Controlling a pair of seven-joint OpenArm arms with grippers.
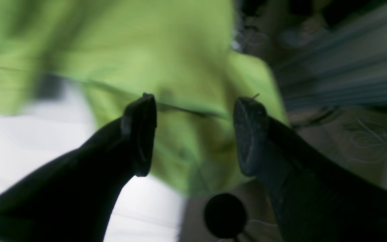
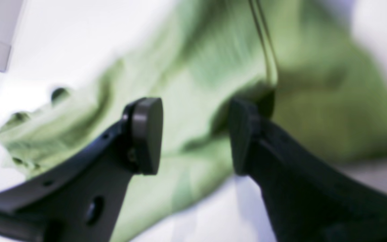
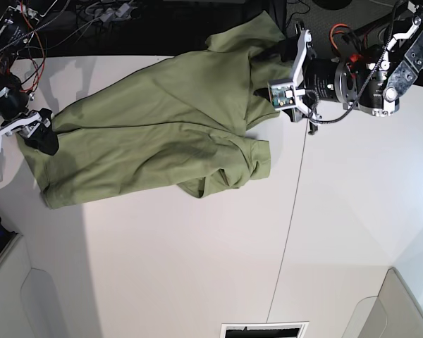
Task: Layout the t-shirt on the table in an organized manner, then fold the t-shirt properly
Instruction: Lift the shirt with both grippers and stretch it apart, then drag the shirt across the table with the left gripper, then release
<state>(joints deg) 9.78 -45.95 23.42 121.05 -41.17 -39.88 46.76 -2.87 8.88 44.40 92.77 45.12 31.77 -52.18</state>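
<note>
1. The right pincer (image 3: 46, 137) sits at the far left of the base view, over the left end of the t-shirt (image 3: 162, 127). How high its dark tip is over the cloth there, I cannot tell.
2. In the right wrist view the right pincer (image 2: 195, 136) stands spread. One round grey pad (image 2: 146, 134) is on the left and a dark pad (image 2: 242, 134) on the right, with blurred green cloth showing in the gap between them. Nothing is pinched.
3. The t-shirt is olive green and lies spread but rumpled on the white bench (image 3: 197, 260). From its left end it runs rightward and up toward the far edge of the bench.
4. The lower right part of the t-shirt is bunched and folded over on itself, close to the thin dark seam line (image 3: 290, 218) that crosses the bench.
5. The upper right corner of the t-shirt reaches past the far edge of the bench, over the dark area with cables (image 3: 99, 14) behind it.
6. The left pincer (image 3: 285, 67) is at that upper right part of the t-shirt, right of the bunched cloth, its arm reaching in from the right side of the view.
7. In the left wrist view the left pincer (image 1: 195, 134) is spread wide. Its two dark fingers stand well apart, with blurred green cloth behind the gap and nothing held.
</note>
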